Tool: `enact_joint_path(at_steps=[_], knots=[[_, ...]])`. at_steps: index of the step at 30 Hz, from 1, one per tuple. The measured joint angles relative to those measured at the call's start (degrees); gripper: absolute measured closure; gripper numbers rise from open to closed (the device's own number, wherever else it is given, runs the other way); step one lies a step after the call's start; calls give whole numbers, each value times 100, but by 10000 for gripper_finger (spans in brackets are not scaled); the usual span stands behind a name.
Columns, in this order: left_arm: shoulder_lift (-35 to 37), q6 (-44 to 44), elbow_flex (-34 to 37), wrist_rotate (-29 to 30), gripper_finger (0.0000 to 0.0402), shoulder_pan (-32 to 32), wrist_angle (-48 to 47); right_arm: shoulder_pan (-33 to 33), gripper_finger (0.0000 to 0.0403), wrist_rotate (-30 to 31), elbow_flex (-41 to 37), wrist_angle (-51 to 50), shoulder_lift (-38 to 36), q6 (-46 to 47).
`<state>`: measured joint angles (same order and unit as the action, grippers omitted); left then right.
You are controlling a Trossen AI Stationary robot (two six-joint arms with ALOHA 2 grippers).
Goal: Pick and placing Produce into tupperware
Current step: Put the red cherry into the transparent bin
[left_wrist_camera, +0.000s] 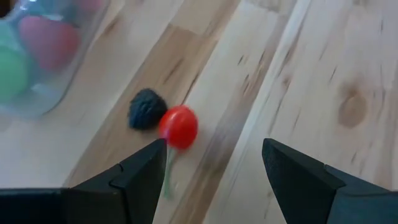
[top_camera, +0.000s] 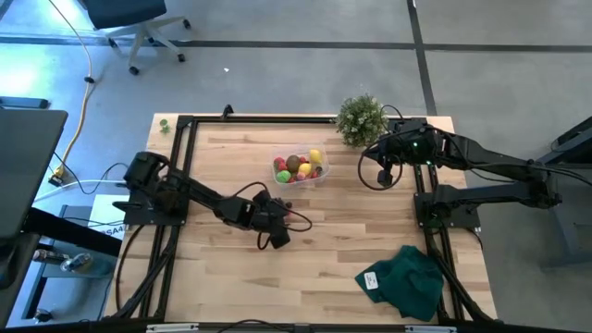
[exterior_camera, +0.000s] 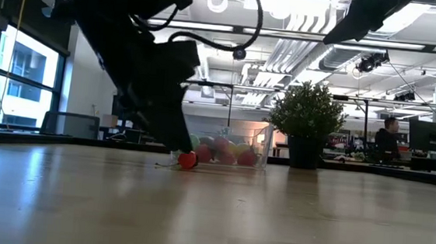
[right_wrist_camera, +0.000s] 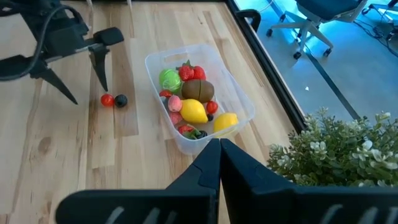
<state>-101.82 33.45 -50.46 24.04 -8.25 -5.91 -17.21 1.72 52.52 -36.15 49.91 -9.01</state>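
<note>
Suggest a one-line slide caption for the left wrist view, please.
Open left gripper poised over a red cherry and dark berry beside the tupperware.

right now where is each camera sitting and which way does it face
High: above the table, looking straight down; both arms show, with the left tool below the container.
Low: at table height, looking level across; the left arm looms dark over the red cherry.
Left wrist: on the left arm, looking past its open fingers at the cherry and the dark berry.
Right wrist: on the right arm, looking past its shut tool into the container.
Both wrist views share the cherry, berry and container.
</note>
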Motion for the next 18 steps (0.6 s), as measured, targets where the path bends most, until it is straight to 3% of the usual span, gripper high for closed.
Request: enact_joint_path(at_steps=[18], knots=[[-563,152,-4,175,149,4,746,-2,402,0,1,3,-2,1]])
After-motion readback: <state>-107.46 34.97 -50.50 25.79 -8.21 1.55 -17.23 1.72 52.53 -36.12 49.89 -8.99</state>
